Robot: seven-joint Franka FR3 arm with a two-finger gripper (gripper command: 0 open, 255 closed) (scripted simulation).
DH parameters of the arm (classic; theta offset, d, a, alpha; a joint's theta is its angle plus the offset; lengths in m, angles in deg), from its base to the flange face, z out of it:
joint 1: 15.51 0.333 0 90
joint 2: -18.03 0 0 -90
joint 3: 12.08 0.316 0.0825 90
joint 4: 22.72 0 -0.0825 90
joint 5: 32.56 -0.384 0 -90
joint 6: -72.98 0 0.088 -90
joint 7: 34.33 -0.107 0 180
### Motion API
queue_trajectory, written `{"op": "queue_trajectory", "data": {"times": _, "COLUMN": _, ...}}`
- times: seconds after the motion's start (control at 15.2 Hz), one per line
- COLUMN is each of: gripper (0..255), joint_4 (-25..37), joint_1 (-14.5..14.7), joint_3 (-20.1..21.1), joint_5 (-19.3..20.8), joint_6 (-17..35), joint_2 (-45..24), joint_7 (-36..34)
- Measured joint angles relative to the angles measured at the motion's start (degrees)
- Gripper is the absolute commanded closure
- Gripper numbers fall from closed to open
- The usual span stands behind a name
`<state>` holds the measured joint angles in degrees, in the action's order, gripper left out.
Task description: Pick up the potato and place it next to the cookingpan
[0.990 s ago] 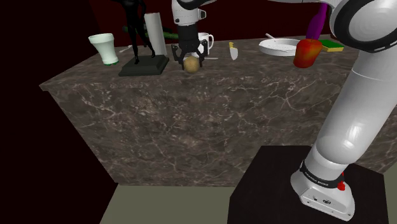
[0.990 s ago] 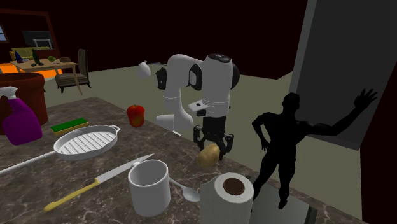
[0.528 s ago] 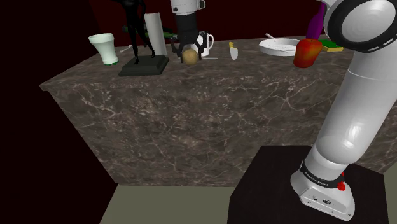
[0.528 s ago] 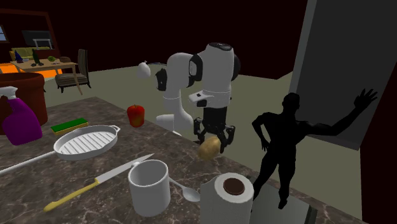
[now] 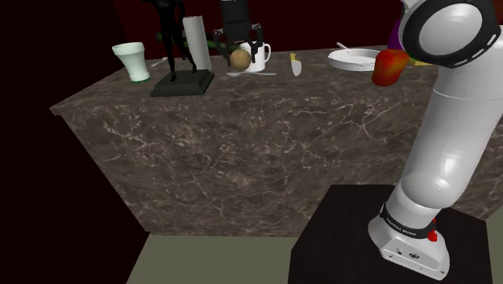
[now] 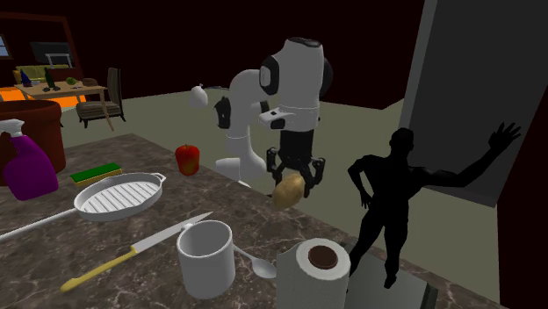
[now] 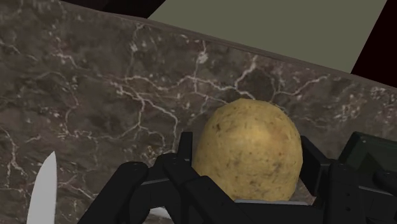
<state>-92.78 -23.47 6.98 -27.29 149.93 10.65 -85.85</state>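
The potato [image 6: 289, 190], tan and speckled, hangs above the marble counter [image 6: 105, 233] with my black gripper [image 6: 294, 178] shut on it. In the shoulder view the potato [image 5: 238, 58] sits under the gripper [image 5: 239, 50], just in front of the white mug [image 5: 259, 56]. From the wrist, the potato [image 7: 248, 149] is clasped between the fingers [image 7: 183, 153], over the counter top. The cooking pan [image 6: 118, 195], white and ridged with a long handle, lies well off to the second exterior view's left; the same pan [image 5: 353, 58] is at the shoulder view's right.
A knife [image 6: 132, 250], spoon [image 6: 255, 262] and mug lie between potato and pan. A red apple [image 6: 187, 159], green sponge [image 6: 97, 173] and purple spray bottle [image 6: 26, 162] surround the pan. A black statue [image 5: 169, 36] and a pale cup [image 5: 132, 61] stand nearby.
The gripper has risen straight up with the potato, lifting it off the counter to mug height. Nothing else has moved.
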Motion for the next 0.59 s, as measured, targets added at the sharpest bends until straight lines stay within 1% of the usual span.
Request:
{"op": "queue_trajectory", "data": {"times": 0.4, "gripper": 255, "joint_4": 12.0, "joint_1": 1.6, "joint_3": 0.5, "joint_5": 2.0, "joint_6": -7.5, "joint_2": -4.7, "joint_7": -0.5}}
{"op": "queue_trajectory", "data": {"times": 0.53, "gripper": 255, "joint_4": 17.2, "joint_1": 2.5, "joint_3": 0.7, "joint_5": 3.0, "joint_6": -10.5, "joint_2": -7.1, "joint_7": -0.7}}
{"op": "queue_trajectory", "data": {"times": 0.59, "gripper": 255, "joint_4": 20.9, "joint_1": 3.3, "joint_3": 0.8, "joint_5": 3.8, "joint_6": -12.4, "joint_2": -8.8, "joint_7": -0.8}}
